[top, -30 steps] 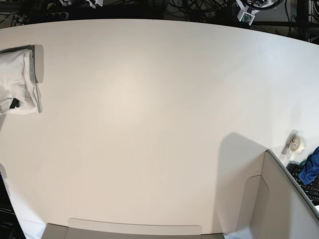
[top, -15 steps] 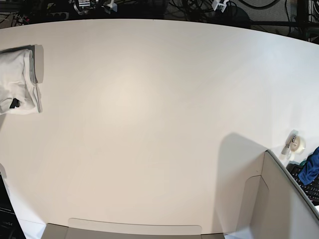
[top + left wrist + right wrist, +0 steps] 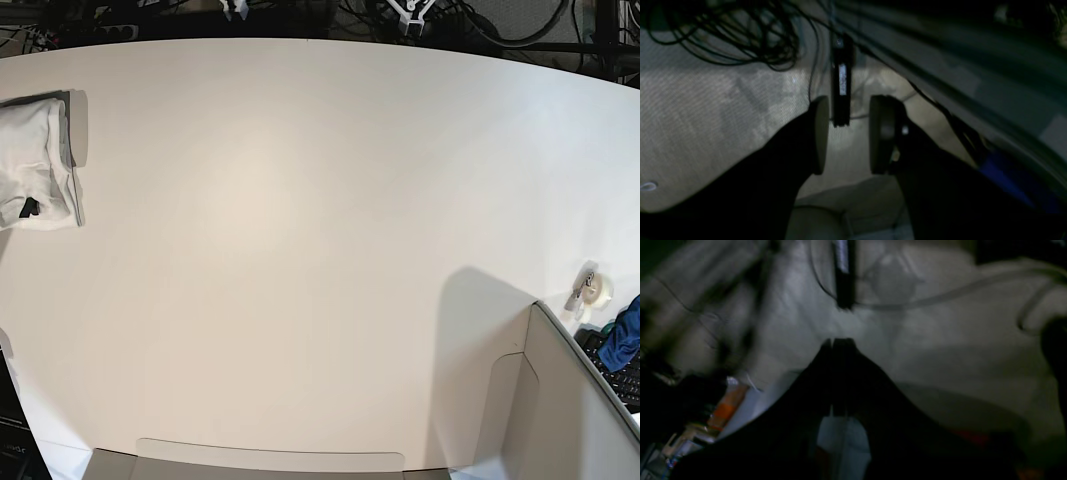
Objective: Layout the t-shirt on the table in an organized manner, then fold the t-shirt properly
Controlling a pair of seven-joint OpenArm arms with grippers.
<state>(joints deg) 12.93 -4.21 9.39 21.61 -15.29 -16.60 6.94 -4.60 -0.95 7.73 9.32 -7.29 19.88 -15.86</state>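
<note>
The t-shirt lies in a compact white bundle at the far left of the table, with its dark neck label showing. Both arms are beyond the table's far edge, well away from it. In the base view only a white tip of the left gripper and of the right gripper shows at the top. My left gripper is open over the floor with nothing between its fingers. In the blurred right wrist view my right gripper is shut and holds nothing.
A grey box wall stands at the front right corner. Beside it are a tape roll and a blue cloth. Cables hang beyond the far edge. On the floor are tangled cables and a black strip.
Both gripper tips at the top edge have slid toward the middle, the left one rightwards and the right one leftwards. The t-shirt has not moved.
</note>
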